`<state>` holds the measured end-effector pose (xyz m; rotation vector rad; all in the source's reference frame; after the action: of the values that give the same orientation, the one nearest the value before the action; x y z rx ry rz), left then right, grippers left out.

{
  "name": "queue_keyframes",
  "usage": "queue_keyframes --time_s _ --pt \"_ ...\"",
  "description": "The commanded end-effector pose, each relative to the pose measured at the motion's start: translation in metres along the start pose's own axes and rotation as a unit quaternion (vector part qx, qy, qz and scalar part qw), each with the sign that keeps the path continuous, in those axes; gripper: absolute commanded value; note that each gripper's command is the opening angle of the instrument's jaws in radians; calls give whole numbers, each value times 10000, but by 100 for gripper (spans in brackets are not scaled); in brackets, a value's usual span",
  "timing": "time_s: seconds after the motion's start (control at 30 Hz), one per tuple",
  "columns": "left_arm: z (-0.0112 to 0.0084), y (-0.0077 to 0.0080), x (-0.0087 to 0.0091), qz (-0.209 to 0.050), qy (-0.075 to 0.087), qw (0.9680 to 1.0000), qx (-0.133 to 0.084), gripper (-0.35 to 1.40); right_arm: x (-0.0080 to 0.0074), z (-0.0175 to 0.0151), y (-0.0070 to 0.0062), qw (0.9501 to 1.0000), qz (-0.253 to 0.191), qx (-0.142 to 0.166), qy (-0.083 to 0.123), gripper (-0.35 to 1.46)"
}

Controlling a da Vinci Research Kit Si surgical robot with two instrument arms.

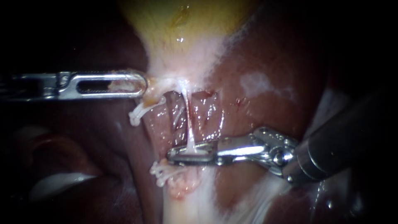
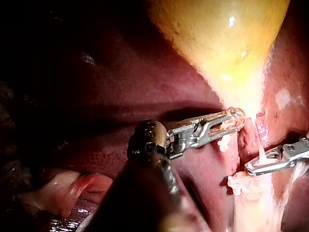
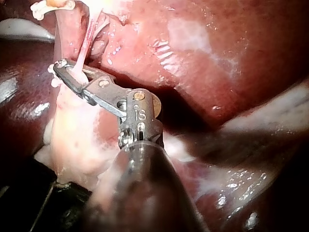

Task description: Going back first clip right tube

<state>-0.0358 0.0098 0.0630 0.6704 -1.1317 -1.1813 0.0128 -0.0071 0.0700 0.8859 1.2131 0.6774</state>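
Right instrument (image 1: pixel 173 156) holding the right tube (image 1: pixel 189 122) below the gallbladder (image 1: pixel 186 25)

The right instrument's shaft is slanting in from the right, and its wrist is bending so that the jaws are pointing leftward, well below the gallbladder's neck. The jaws are lying almost together and are pinching the thin white right tube, which is hanging straight down from that neck. The left instrument (image 1: pixel 140 85) is lying level, with its slotted jaws clamping a fold of tissue at the left edge of the gallbladder's neck. The upper clip (image 1: pixel 141 111) is sitting just below that fold. The lower clip (image 1: pixel 162 172) is sitting farther down from the gallbladder, just under the right instrument's tip. The liver (image 1: pixel 257 54) is lying behind the gallbladder.
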Motion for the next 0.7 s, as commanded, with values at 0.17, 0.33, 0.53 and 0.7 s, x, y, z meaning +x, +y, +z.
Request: queue_keyframes --time_s 0.17,0.33,0.53,0.7 --pt "-1 0 0 2 -3 10000 -6 -35 0 0 0 10000 -51 -1 0 -35" --pt "-1 0 1 5 -5 10000 -7 -35 1 0 -2 9976 -698 -34 1 28" --pt "0 1 3 9 -6 10000 -8 -35 8 -7 -4 9871 -1512 -512 71 50" --pt "0 2 4 14 -8 10000 -10 -35 7 -22 -8 9826 -1796 -461 30 50"
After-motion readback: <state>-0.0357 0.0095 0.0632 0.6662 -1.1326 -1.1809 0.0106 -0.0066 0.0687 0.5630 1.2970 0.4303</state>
